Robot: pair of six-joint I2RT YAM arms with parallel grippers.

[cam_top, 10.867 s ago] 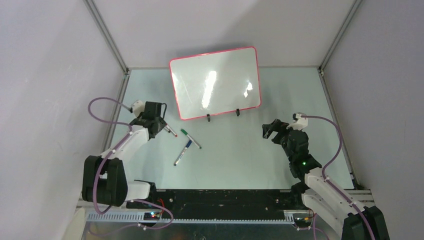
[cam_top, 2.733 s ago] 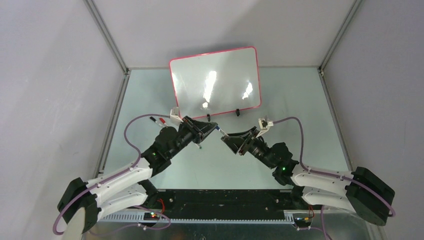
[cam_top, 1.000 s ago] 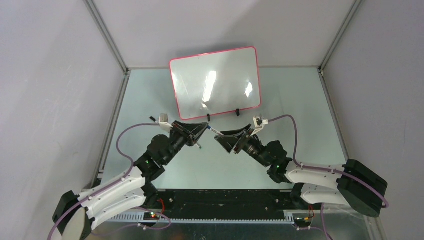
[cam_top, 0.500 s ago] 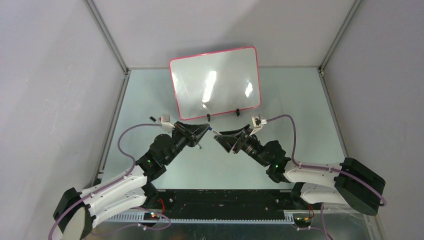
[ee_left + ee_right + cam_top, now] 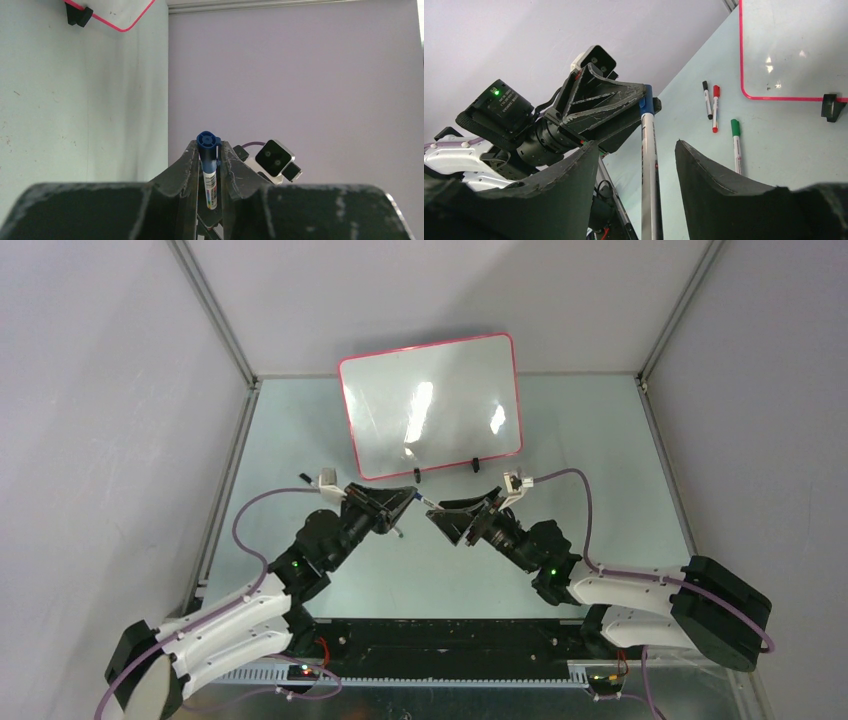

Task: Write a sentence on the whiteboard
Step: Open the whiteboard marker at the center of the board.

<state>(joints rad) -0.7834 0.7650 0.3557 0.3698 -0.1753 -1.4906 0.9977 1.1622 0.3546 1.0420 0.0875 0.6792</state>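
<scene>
Left end effector (image 5: pixel 207 148) clamped, right (image 5: pixel 636 145) spread

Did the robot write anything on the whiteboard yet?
No, the whiteboard is plain white with only shiny light spots, no marker lines.

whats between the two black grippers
A white marker with a blue cap, clearest in the right wrist view: the left gripper is shut on its blue end, its barrel inside the open right gripper.

So the whiteboard (image 5: pixel 455 400) stands propped on its two black clip feet (image 5: pixel 416 477) at the far side of the table (image 5: pixel 300 440), a bit crooked, red-pink frame, glossy white face catching some glare.
</scene>
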